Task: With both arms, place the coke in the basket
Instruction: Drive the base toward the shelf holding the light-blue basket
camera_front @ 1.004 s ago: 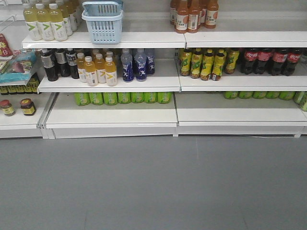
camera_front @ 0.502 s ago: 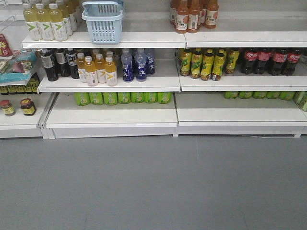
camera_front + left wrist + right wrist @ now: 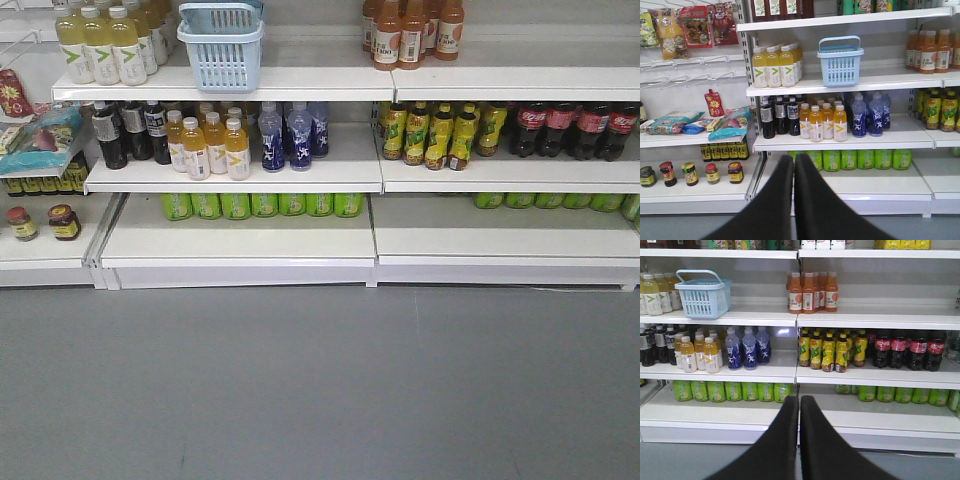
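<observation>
- The left gripper (image 3: 793,158) shows in its wrist view at the bottom edge. Its two black fingers (image 3: 780,200) stand almost together, with only a thin slit between them and nothing inside.
- The right gripper (image 3: 799,399) looks the same in its own wrist view. Its fingers (image 3: 817,440) are closed to a thin slit and hold nothing.
- Both grippers hang in front of the shelves, well apart from all goods.
- The basket (image 3: 220,50) is light blue and stands upright on the upper shelf (image 3: 310,82), with its band handle raised.
- Just beside the basket, on its left in the front view, stand pale yellow bottles (image 3: 100,50).
- Further right on the same shelf level is a group of orange-brown bottles (image 3: 410,35).
- On the middle shelf (image 3: 340,175) below the basket stand blue bottles (image 3: 285,135). Yellow-green bottles (image 3: 435,135) are more to the right.
- Dark cola bottles (image 3: 565,128) with red labels stand at the far right of the middle level, well apart from the basket.
- Green cans (image 3: 260,205) lie in a row under the middle shelf.
- The grey floor (image 3: 320,380) fills the lower half of the front view.
</observation>
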`<state>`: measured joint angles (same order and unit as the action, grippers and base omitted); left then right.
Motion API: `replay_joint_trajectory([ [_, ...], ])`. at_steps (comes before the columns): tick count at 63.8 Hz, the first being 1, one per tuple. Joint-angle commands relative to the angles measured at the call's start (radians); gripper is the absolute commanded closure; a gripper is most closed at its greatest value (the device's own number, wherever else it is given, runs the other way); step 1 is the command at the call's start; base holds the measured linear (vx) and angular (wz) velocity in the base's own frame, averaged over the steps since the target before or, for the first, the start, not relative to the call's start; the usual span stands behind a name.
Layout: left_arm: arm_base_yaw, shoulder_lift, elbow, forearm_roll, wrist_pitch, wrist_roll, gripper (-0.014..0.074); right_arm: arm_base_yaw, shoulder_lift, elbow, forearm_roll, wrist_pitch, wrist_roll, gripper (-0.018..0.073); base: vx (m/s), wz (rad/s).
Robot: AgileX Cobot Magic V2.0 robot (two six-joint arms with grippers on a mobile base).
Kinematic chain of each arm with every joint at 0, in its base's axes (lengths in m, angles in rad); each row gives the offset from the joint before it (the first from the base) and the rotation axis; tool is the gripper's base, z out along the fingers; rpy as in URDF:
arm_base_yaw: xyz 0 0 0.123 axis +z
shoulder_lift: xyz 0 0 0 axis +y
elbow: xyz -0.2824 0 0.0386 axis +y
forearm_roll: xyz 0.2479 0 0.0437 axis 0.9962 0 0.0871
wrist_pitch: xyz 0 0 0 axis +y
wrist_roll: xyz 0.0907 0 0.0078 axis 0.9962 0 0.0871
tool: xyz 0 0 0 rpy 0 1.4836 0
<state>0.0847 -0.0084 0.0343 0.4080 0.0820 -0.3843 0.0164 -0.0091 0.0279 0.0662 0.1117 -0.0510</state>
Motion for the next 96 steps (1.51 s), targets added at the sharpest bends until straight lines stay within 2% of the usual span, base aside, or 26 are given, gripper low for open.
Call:
replay_joint_trajectory([
  [1, -0.002, -0.019, 0.006, -0.003, -0.073, -0.013, 0.0603, -0.005, -0.018, 0.015, -0.003, -0.076, -0.004, 0.0564, 0.04, 0.05],
  [96, -0.002, -0.019, 0.006, -0.003, -0.073, -0.013, 0.0603, -0.005, -0.018, 0.015, -0.003, -0.076, -0.004, 0.0564, 0.08, 0.06],
])
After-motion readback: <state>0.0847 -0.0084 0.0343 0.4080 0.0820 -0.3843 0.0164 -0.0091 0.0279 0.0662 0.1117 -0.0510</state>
